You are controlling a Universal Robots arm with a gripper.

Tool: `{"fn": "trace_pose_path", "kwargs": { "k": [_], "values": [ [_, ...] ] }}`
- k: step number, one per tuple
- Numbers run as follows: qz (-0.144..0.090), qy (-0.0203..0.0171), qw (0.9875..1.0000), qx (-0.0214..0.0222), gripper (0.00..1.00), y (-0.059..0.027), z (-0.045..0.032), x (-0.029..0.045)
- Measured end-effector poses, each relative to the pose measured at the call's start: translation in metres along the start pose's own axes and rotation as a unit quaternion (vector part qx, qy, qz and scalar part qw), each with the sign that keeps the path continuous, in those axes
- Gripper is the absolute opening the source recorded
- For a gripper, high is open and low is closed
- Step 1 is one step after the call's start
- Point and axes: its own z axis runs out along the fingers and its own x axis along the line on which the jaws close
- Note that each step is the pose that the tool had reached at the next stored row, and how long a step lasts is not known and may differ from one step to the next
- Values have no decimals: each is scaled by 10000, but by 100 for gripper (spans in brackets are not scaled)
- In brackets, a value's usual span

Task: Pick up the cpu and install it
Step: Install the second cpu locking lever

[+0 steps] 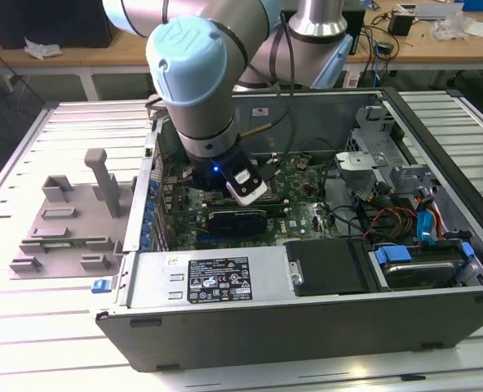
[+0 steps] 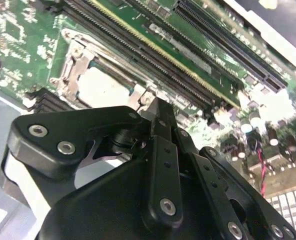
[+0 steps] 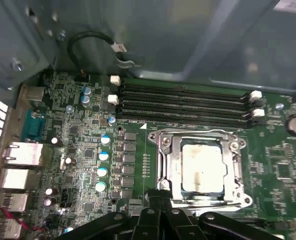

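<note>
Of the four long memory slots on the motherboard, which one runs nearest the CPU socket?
In the first wrist view, the slot bordering the metal socket frame, where the cpu sits; the other three lie toward the case wall.

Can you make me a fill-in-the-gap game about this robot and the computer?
1. The silver chip lies inside its metal ____ on the green board.
2. The robot's arm reaches down into the open computer ____.
3. The grey tray lies ____ the computer, on the table.

Missing words: frame; case; outside

Slatted metal table [image 1: 29, 147], open computer case [image 1: 307, 327] beside grey tray [image 1: 62, 229]
</note>
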Motion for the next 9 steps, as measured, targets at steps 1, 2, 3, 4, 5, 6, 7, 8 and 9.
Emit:
{"fn": "trace_pose_path", "kwargs": {
  "k": [1,2,3,4,5,6,7,8,9],
  "values": [
    [0,9,10000,31,11,24,-76,-17],
    [0,25,10000,87,11,48,-156,-36],
    [1,43,9999,137,11,62,-199,-48],
    [6,73,9998,195,11,67,-215,-54],
    [14,112,9996,264,11,67,-218,-60],
    [35,195,9989,423,11,68,-219,-71],
    [37,212,9986,485,11,68,-219,-74],
    [36,213,9985,497,11,70,-218,-76],
    [38,212,9985,501,11,69,-216,-94]
  ]
}}
